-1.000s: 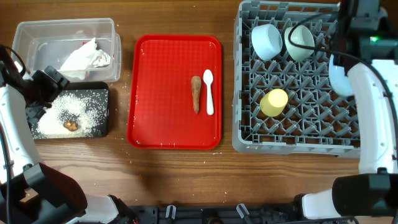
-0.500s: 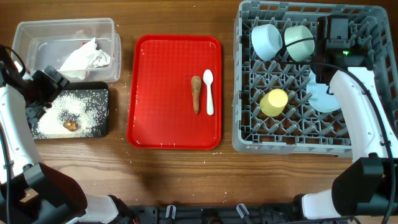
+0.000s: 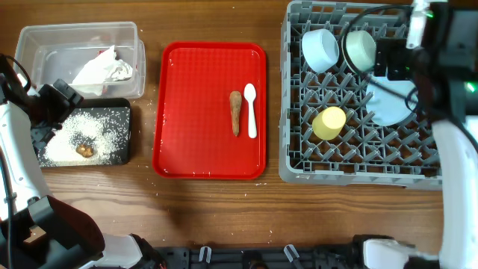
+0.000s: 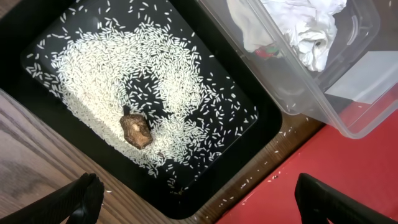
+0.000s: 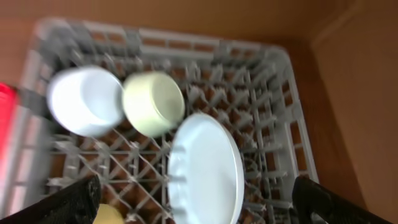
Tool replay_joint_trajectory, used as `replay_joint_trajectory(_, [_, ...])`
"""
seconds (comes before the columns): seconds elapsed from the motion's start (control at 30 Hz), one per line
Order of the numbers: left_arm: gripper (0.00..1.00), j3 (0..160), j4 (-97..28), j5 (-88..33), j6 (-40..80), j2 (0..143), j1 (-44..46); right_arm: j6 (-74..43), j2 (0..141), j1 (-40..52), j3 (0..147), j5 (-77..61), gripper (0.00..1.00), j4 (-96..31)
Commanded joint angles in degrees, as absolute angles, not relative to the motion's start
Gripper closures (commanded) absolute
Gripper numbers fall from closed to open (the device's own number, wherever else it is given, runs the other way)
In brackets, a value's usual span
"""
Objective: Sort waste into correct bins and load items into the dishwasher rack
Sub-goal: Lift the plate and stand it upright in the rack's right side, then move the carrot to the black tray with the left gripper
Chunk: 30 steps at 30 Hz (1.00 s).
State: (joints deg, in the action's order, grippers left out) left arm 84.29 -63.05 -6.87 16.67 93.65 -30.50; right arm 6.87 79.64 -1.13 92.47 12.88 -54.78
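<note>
A grey, grid-patterned rack (image 3: 351,173) holds a pale blue bowl (image 3: 321,48), pale green bowl (image 3: 360,49), yellow cup (image 3: 328,123) and bluish-white plate (image 3: 393,107). The red tray (image 3: 194,112) carries a white spoon (image 3: 251,108) and brown stick (image 3: 236,112). The black tray (image 3: 124,155) is speckled with white grains (image 3: 89,131).

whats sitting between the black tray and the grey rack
The red serving tray, holding the brown root-like stick and the white spoon; the overhead view shows it.

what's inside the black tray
The black tray holds white rice grains spread over its floor, with one small brown food lump among them. Whatever lies beneath the thickest grains is covered.
</note>
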Motion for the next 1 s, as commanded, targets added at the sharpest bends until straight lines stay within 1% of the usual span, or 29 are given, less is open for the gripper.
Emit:
replay_joint_trajectory(0.0, [0.0,85.03,-59.07,-6.74,16.99,92.79,-30.87,5.65,77.36,-0.97,93.36,-0.82,0.0,-55.59])
replay_joint_trajectory(0.07, [0.0,85.03,-55.22,-6.76,16.99,92.79,-30.87,5.96,77.43,-0.97,93.36,-9.82,0.0,-56.16])
replay_joint_trajectory(0.13, [0.0,85.03,-54.65,-6.94,17.08,92.79,-30.87,6.0,78.19,-0.97,93.3,-17.61,0.0,-56.62])
replay_joint_trajectory(0.2, [0.0,85.03,-57.01,-10.72,17.41,92.77,-30.87,5.96,79.22,-0.97,93.3,-18.11,0.0,-56.62])
replay_joint_trajectory(0.3, [0.0,85.03,-56.8,-16.58,17.69,92.79,-30.87,5.93,80.99,-0.97,93.3,-18.09,0.0,-57.32])
replay_joint_trajectory(0.33, [0.0,84.95,-57.47,-20.58,20.47,93.1,-30.41,5.96,81.43,-0.99,93.3,-18.09,0.0,-57.76])
replay_joint_trajectory(0.37, [0.0,84.95,-57.41,-22.48,20.67,93.19,-29.87,5.93,81.82,-0.99,93.3,-18.11,0.0,-57.91])
replay_joint_trajectory(0.4, [0.33,84.73,-57.89,-24.43,20.64,93.36,-28.91,5.93,82.11,-0.99,93.3,-18.09,0.0,-57.98])
replay_joint_trajectory(0.43, [0.37,84.03,-57.87,-26.87,20.53,93.45,-27.77,5.96,82.3,-0.99,93.3,-18.09,0.0,-58.08])
replay_joint_trajectory(0.47, [0.38,83.05,-57.3,-29.67,20.05,93.56,-25.61,5.96,82.54,-0.99,93.3,-18.09,0.0,-58.22])
replay_joint_trajectory(0.5, [0.35,81.82,-56.03,-29.89,19.88,93.56,-22.35,6.02,82.74,-0.99,93.3,-18.02,0.0,-58.37])
replay_joint_trajectory(0.53, [0.27,80.58,-54.15,-28.32,19.77,93.58,-17.43,6.0,82.89,-0.99,93.3,-17.89,0.0,-58.37])
replay_joint_trajectory(0.57, [0.24,80.16,-53.08,-26.83,19.77,93.73,-14.72,6.0,82.96,-0.99,93.3,-17.91,0.0,-58.35])
replay_joint_trajectory(0.6, [0.19,79.81,-51.24,-23.49,19.79,94.19,-9.43,5.98,83.07,-0.97,93.3,-17.91,0.0,-58.37])
replay_joint_trajectory(0.63, [0.18,79.81,-49.91,-20.8,19.79,94.85,-5.23,5.98,83.07,-0.97,93.3,-17.93,0.0,-58.37])
replay_joint_trajectory(0.67, [0.17,79.81,-48.82,-19.0,19.79,95.46,-2.13,5.98,83.13,-0.97,93.3,-17.93,0.0,-58.37])
replay_joint_trajectory(0.73, [0.18,79.83,-44.73,-12.78,19.79,98.35,8.29,6.07,83.15,-0.99,93.27,-17.89,0.0,-58.41])
replay_joint_trajectory(0.8, [0.18,79.83,-41.63,-5.08,19.99,102.3,16.69,6.09,83.15,-0.97,93.27,-17.8,0.0,-58.46])
replay_joint_trajectory(0.9, [0.2,79.83,-38.11,2.81,19.94,108.62,24.4,6.59,83.15,-0.99,93.27,-17.65,0.0,-59.35])
replay_joint_trajectory(0.97, [0.22,79.83,-36.23,5.96,19.75,113.16,27.99,7.6,83.15,-0.99,93.27,-17.19,0.0,-60.34])
